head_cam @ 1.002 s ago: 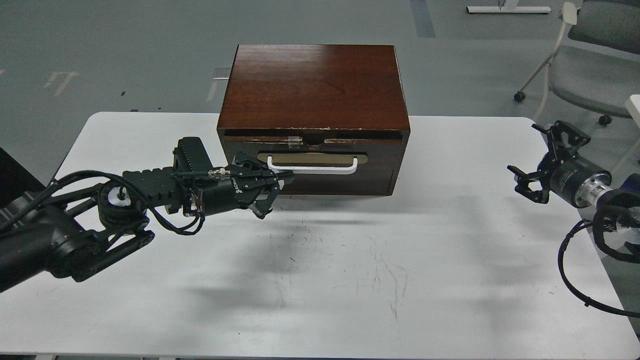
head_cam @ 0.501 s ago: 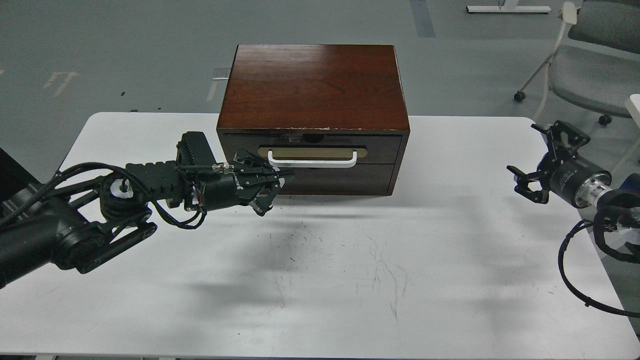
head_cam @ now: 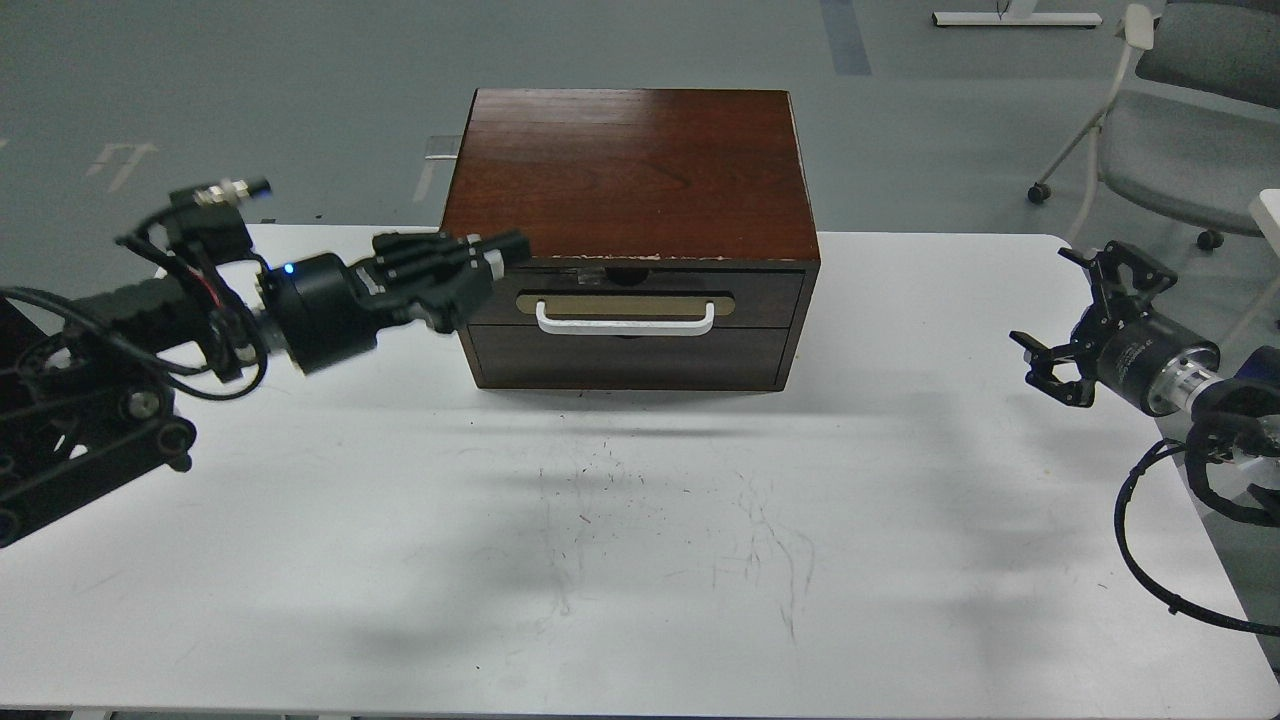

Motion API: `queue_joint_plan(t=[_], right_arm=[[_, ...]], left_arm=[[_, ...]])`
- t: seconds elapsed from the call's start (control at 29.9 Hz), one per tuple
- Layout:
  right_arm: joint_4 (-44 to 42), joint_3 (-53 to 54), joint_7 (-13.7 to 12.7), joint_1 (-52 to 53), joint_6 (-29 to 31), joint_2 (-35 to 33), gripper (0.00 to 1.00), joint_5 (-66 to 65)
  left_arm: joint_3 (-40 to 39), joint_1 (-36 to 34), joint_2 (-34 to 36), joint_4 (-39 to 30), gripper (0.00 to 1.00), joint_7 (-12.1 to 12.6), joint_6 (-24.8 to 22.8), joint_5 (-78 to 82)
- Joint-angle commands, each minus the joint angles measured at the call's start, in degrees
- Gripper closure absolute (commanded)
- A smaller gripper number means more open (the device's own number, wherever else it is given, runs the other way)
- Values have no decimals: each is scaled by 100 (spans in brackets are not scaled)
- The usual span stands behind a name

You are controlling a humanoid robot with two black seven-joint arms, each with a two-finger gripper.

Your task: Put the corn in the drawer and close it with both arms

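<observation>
The drawer (head_cam: 770,296) is pushed in flush with the dark brown wooden cabinet (head_cam: 630,170), its white bar handle (head_cam: 625,324) facing me. The corn is out of view. My left gripper (head_cam: 500,255) is at the cabinet's front left corner, level with the drawer's top edge, fingers stretched out towards the right. It is blurred and dark, so I cannot tell whether it is open or shut; nothing shows in it. My right gripper (head_cam: 1060,310) hovers over the table's right edge, far from the cabinet, fingers spread open and empty.
The cabinet stands at the back middle of the white table (head_cam: 640,520). A plain handleless panel (head_cam: 625,358) lies below the drawer. A grey office chair (head_cam: 1180,140) stands on the floor at the back right.
The drawer went from slightly open to fully closed. My left gripper then left the handle area and swung up and left to the cabinet's corner. The right arm barely moved.
</observation>
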Motion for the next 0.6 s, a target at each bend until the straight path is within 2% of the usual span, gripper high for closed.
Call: queue_joint_plan(t=[0.0,0.03,0.07,0.1,0.17,0.2,0.23,0.27,0.3,0.33,0.43,0.47,0.57], right_arm=[[29,57,84,93,-2,26,0,-3],[46,66,171,180,-2,43,0,6],[55,66,225,225,-2,52,0,6],[73,66,329,312,15,78,0,-3],[82,66,374,374,16,113,0,-3],[90,66,392,418,16,201,0,-3],[90,66,401,462,16,306,0,-3],[90,66,410,488,16,351,0,-3],[90,57,462,584,16,429,0,-3],[90,57,488,620,16,456,0,-3],[143,75,690,743,16,509,0,-3],[213,75,778,787,7,509,0,-3],[415,83,805,796,16,483,0,-3]], left_arm=[[-683,-23,-173,648,57,0,-33,-1852],[-780,-23,-252,1059,37,0,-68,-2350],[-789,-32,-313,1289,26,0,-85,-2538],[-781,-84,-575,1813,18,0,-120,-2871],[-719,-102,-831,2230,15,0,-199,-3032],[-693,-68,-1067,2597,8,275,-400,-3067],[-710,-50,-1244,2853,5,861,-724,-3146],[-771,-24,-1324,2952,5,1154,-892,-3190],[-789,3,-1420,3083,5,1574,-1094,-3434],[-798,20,-1447,3128,5,1709,-1140,-3636],[-781,126,-1430,3172,2,1860,-1263,-4769],[-772,135,-1395,3190,2,1851,-1368,-5242],[-772,135,-1316,3348,2,1772,-1588,-5572]])
